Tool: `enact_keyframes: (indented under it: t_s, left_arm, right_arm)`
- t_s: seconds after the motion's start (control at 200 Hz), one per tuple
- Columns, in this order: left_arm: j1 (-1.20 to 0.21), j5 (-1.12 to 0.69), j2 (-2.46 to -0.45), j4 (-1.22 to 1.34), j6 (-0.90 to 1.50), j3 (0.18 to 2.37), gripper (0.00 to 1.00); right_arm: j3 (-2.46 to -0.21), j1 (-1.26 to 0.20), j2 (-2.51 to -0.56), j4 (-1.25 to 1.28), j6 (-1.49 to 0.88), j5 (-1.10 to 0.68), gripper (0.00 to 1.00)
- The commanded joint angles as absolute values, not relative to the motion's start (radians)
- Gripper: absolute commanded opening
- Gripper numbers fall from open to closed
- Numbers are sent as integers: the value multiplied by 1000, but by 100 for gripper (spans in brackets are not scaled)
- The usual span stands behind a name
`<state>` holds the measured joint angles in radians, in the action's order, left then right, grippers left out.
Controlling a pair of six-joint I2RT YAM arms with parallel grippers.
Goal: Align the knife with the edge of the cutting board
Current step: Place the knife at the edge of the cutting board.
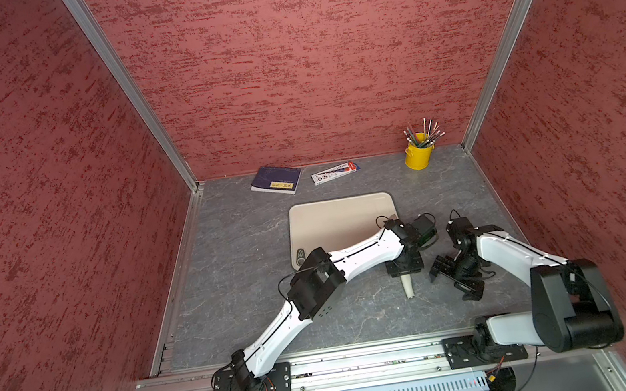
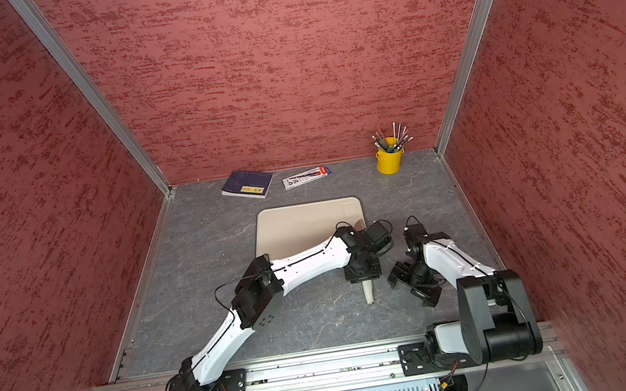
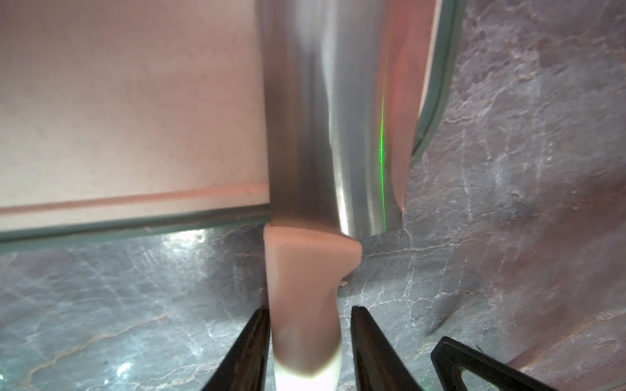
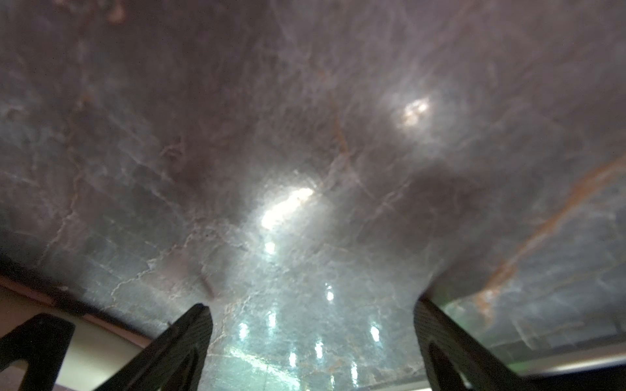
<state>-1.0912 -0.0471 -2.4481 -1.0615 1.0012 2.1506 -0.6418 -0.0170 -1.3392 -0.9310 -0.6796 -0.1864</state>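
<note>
The beige cutting board lies flat mid-table. The knife rests with its grey blade over the board's near right corner, close to the right rim and slightly slanted to it. Its cream handle sticks out past the board's near edge onto the table. My left gripper straddles the handle: one finger touches it, while a narrow gap shows at the other finger. My right gripper hangs open over bare table to the knife's right, holding nothing.
A dark blue book, a pen packet and a yellow cup of pencils stand along the back wall. Red walls close three sides. The right arm's wrist sits close beside the left one.
</note>
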Motion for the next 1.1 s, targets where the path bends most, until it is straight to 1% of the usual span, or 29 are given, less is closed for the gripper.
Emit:
enact_keyframes:
  t_s: [0.0,1.092]
  left_arm:
    - [-1088,-44,-2473,-1056,995,2170,42]
    - [-1088,-43,-2478,-1075,976,2169,36]
  right_arm:
    - [-638,-21,-1334,-926,-673,-196,98]
    - [-635,-21,-1328,-923,-672,-198,98]
